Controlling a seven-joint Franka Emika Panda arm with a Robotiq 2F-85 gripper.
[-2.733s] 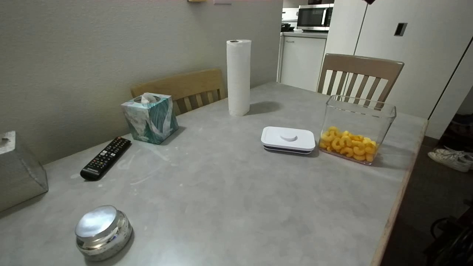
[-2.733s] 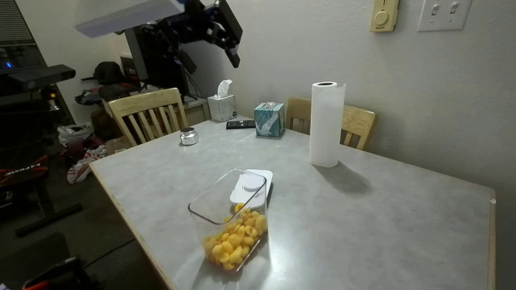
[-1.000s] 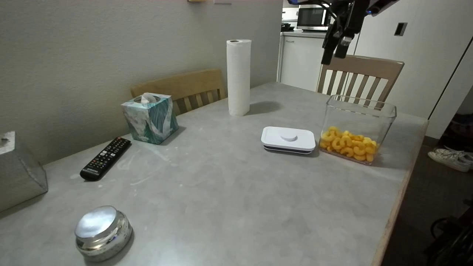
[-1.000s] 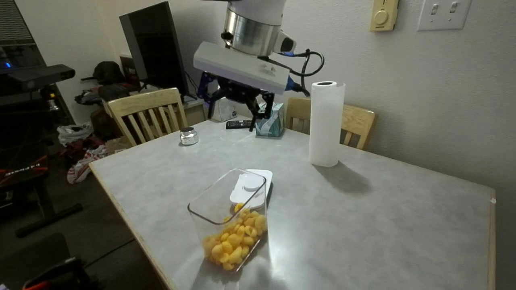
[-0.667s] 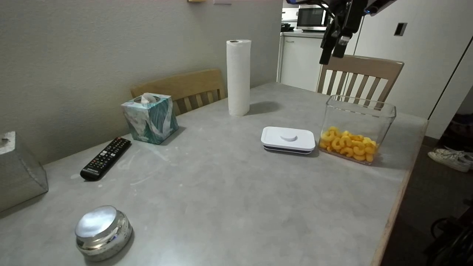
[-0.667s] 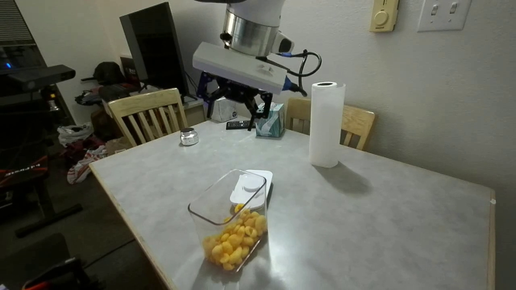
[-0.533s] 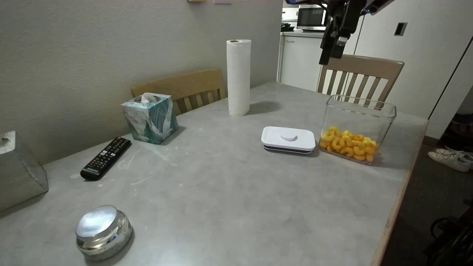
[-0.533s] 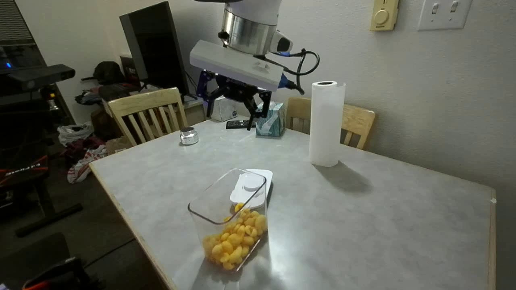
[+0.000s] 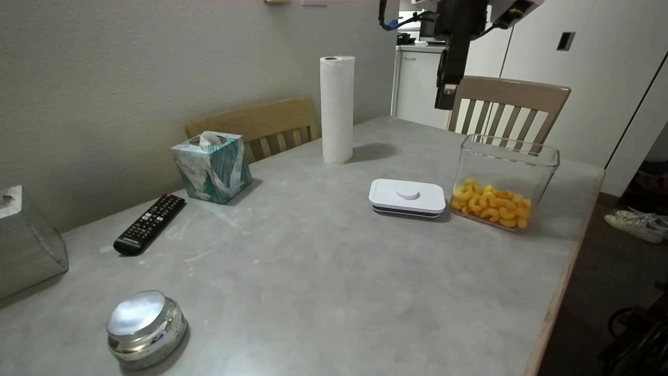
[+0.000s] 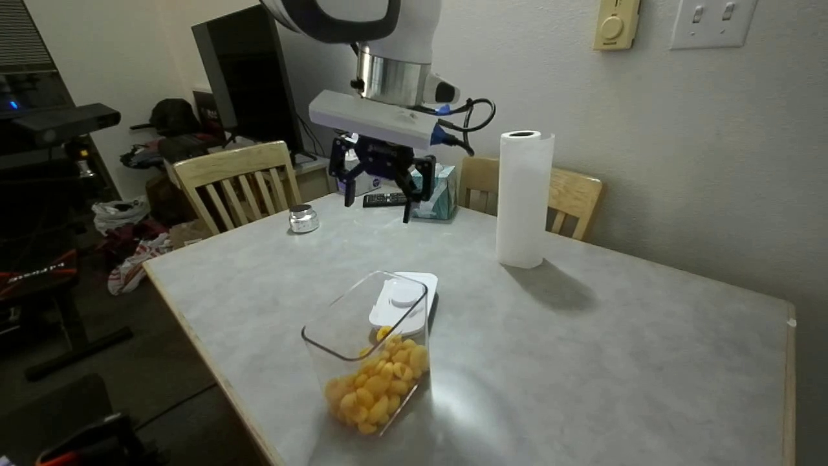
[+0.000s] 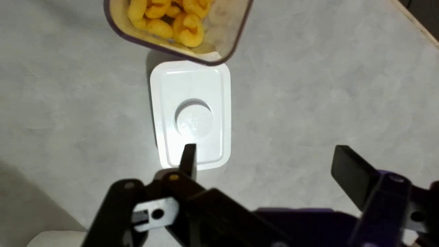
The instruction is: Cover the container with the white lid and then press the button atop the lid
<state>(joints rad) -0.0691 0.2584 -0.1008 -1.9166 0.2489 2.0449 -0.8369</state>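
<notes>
In an exterior view we find the clear plastic container (image 9: 503, 167) standing upright close to the right edge of the worktop (image 9: 334, 261), with the white lid (image 9: 407, 204) lying flat just to its left; whether the two touch, we cannot tell. Left of the lid, a broad stretch of grey worktop runs to the silver jar (image 9: 146, 329) at the near left, while the paper towel roll (image 9: 337, 109) stands at the far side. We see the gripper (image 10: 378, 210) hanging above the worktop, apart from the lid, its fingers (image 11: 355, 176) released and spread wide. The lid lies top up, its round button (image 11: 194, 120) facing upward; its long axis runs left to right, the right short end towards the container, which sits at a slant to it. In the wrist view we make out faint marks on the button, and one finger covers part of the lid's end away from the container. An exterior view gives us the dark band (image 9: 407, 212) under the lid's white top, which the wrist view hides. In both exterior views we see yellow-orange snack pieces (image 9: 493, 206) through the container's walls; the wrist view shows us some from above, inside its rim.
</notes>
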